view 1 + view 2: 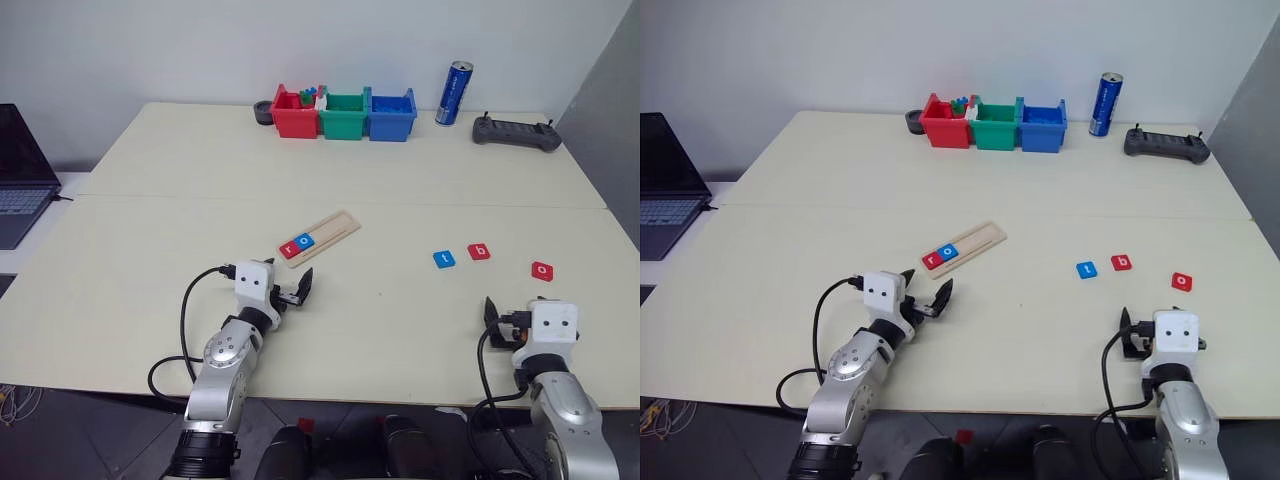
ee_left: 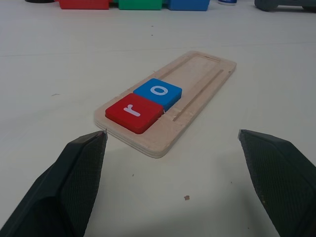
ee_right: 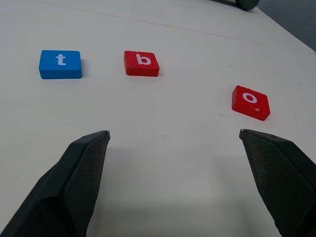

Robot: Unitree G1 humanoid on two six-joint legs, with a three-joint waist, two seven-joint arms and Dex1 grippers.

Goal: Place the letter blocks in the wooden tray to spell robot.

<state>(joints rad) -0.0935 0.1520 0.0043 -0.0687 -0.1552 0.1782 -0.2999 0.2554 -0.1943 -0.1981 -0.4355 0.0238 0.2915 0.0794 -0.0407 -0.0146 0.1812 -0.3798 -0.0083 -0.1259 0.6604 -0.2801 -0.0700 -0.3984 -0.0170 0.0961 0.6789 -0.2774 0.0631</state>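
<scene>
flanking the wooden tray (image 2: 197, 89), bins (image 1: 345, 113) far behind, both grippers (image 2: 173, 182) (image 3: 173, 182) gape empty.

Two letter blocks (image 1: 297, 245) lie in the wooden tray (image 1: 335, 227), three (image 1: 479, 252) lie right of it.

Lighting's pretty even and bright all over, soft overhead stuff, no harsh glare on the cream table (image 1: 400, 180). Shadows are faint: a soft one hugs the near edge of the wooden tray (image 2: 168, 106), and small smudgy ones sit under the blue t block (image 3: 60, 64), the red b block (image 3: 141, 63) and the red o block (image 3: 251, 102). The soda can (image 1: 453, 93) beyond the tray has a thin bright sheen. In the left wrist view the bins past the tray go soft. The black fingertips (image 2: 74, 182) look slightly blurry up close.
</scene>
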